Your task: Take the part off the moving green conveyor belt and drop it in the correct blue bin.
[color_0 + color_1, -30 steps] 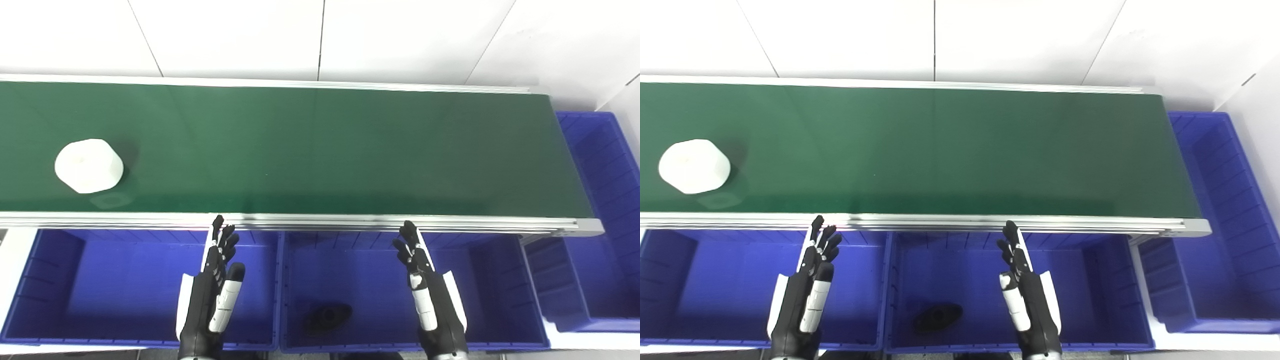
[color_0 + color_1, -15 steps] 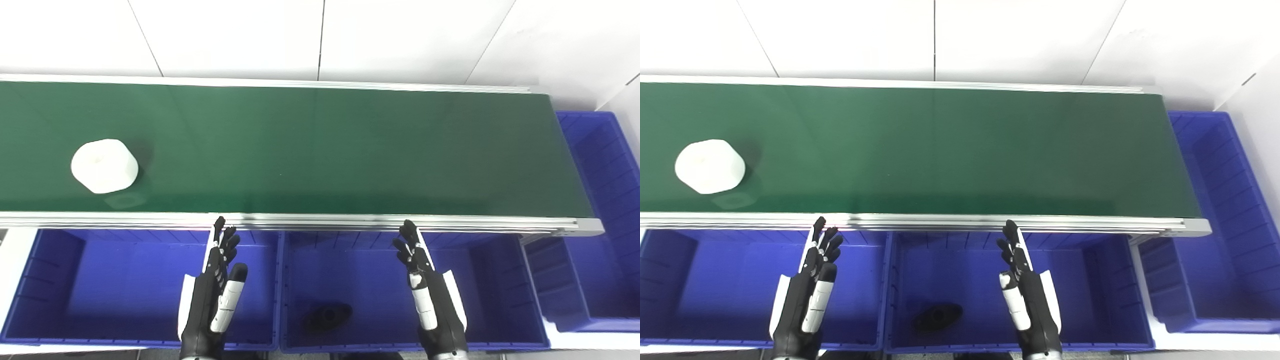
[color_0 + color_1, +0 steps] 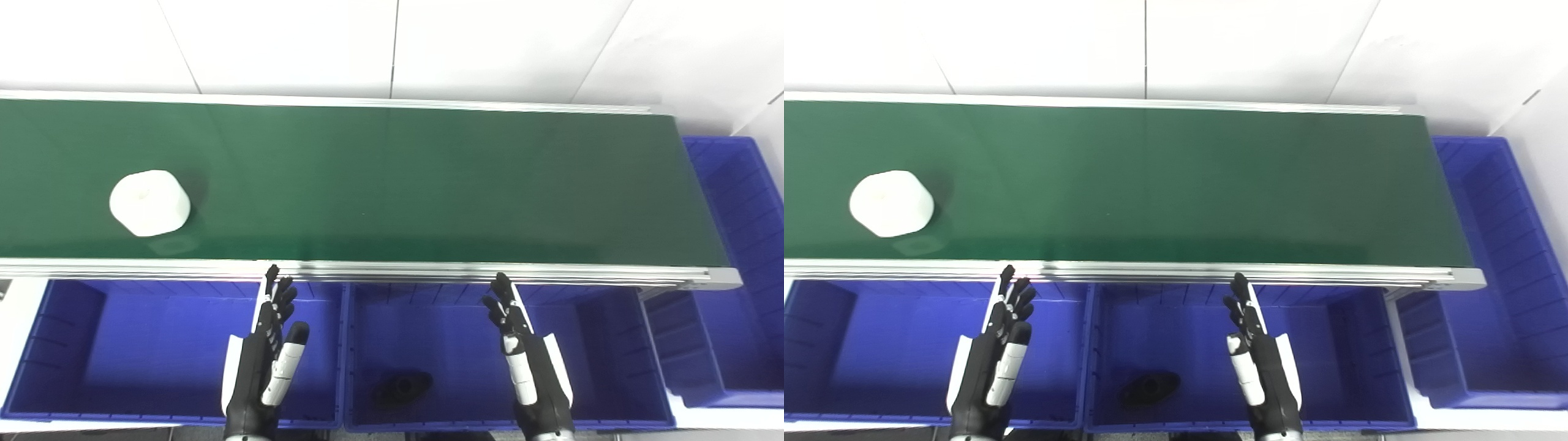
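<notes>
A white, rounded part lies on the green conveyor belt near its left end. My left hand is open and empty, fingers pointing up, over the left blue bin, below and right of the part. My right hand is open and empty over the middle blue bin. Both hands sit just below the belt's near rail.
A black part lies on the floor of the middle bin. A third blue bin stands past the belt's right end. A white wall rises behind the belt.
The white part has ridden the belt to the right. Both hands have stayed nearly still, the left shifting slightly right.
</notes>
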Controlling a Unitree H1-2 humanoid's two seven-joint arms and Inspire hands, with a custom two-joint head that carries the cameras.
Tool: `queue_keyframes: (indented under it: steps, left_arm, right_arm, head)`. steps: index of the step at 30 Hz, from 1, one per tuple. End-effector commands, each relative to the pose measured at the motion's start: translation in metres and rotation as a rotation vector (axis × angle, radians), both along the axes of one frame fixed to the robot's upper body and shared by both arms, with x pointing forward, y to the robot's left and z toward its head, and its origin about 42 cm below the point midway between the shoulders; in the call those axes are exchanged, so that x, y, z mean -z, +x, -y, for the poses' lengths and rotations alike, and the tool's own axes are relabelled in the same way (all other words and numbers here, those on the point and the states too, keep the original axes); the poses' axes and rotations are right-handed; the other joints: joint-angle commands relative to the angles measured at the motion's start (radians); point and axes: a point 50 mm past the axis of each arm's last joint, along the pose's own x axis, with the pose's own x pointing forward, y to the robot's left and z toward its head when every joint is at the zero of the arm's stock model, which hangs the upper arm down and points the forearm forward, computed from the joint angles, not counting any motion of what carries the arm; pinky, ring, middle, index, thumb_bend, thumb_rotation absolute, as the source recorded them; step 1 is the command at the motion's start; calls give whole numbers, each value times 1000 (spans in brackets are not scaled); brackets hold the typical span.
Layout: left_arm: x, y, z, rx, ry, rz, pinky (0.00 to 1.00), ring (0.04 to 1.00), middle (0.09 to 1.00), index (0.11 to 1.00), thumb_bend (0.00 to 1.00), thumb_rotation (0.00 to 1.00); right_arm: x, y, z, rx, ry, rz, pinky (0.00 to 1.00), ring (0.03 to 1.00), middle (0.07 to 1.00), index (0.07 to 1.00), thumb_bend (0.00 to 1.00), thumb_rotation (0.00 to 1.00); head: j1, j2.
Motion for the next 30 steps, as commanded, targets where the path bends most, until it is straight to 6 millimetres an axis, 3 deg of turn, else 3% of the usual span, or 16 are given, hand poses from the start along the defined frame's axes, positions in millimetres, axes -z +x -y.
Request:
queue_keyframes:
  steps: [1, 9, 15, 25, 30]
  left_arm:
    - [-4, 3, 14, -14, -22, 47, 934, 921, 951, 996, 563, 870]
    - [11, 6, 33, -16, -24, 43, 806, 862, 910, 937, 578, 756]
    - [18, 7, 39, -13, -26, 58, 769, 870, 899, 906, 592, 702]
    - [21, 9, 44, -17, -34, 64, 737, 868, 894, 897, 617, 664]
    - [21, 9, 46, -9, -16, 74, 696, 845, 883, 886, 631, 674]
  right_arm:
    - [-4, 1, 7, -10, 6, 73, 948, 951, 982, 1000, 826, 1000]
    - [11, 3, 27, 1, 11, 71, 946, 960, 992, 1000, 817, 1000]
    - [15, 5, 32, -2, 13, 60, 1000, 999, 1000, 1000, 825, 1000]
    - [20, 5, 35, 4, 40, 42, 1000, 1000, 1000, 1000, 819, 1000]
    - [21, 5, 37, 2, 50, 41, 1000, 1000, 1000, 1000, 816, 1000]
  head:
    - [48, -28]
    - [183, -113]
    - [201, -145]
    - [239, -174]
    - [259, -169]
